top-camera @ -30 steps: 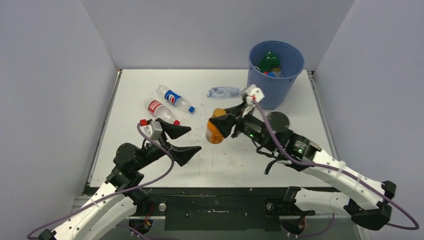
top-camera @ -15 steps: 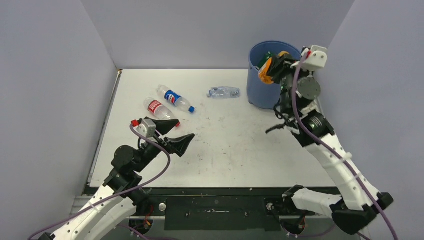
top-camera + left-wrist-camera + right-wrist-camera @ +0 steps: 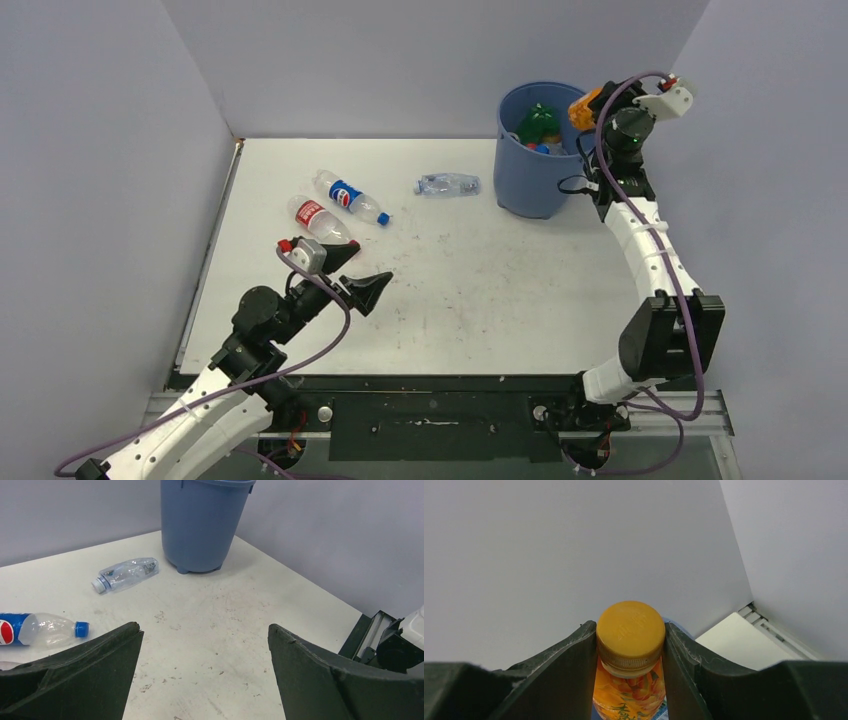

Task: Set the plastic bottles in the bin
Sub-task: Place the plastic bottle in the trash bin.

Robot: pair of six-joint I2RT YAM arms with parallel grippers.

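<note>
The blue bin (image 3: pixel 545 160) stands at the back right and holds a green bottle (image 3: pixel 540 122) and others. My right gripper (image 3: pixel 588 108) is raised above the bin's right rim, shut on an orange juice bottle (image 3: pixel 630 665) with an orange cap (image 3: pixel 630 630). Three bottles lie on the table: a red-label one (image 3: pixel 320 220), a blue-label one (image 3: pixel 350 197) and a crushed clear one (image 3: pixel 447 184). My left gripper (image 3: pixel 362 270) is open and empty, high over the table near the red-label bottle. The left wrist view shows the bin (image 3: pixel 202 525), the clear bottle (image 3: pixel 127 573) and the blue-label bottle (image 3: pixel 40 629).
Grey walls close in the white table (image 3: pixel 470 290) on the left, back and right. The table's right edge has a metal rail (image 3: pixel 372 635). The left arm's base sits at the near left edge.
My right arm has swung the orange juice bottle from over the table's middle to the back right, to above the bin's right rim. My left gripper has shifted slightly.
</note>
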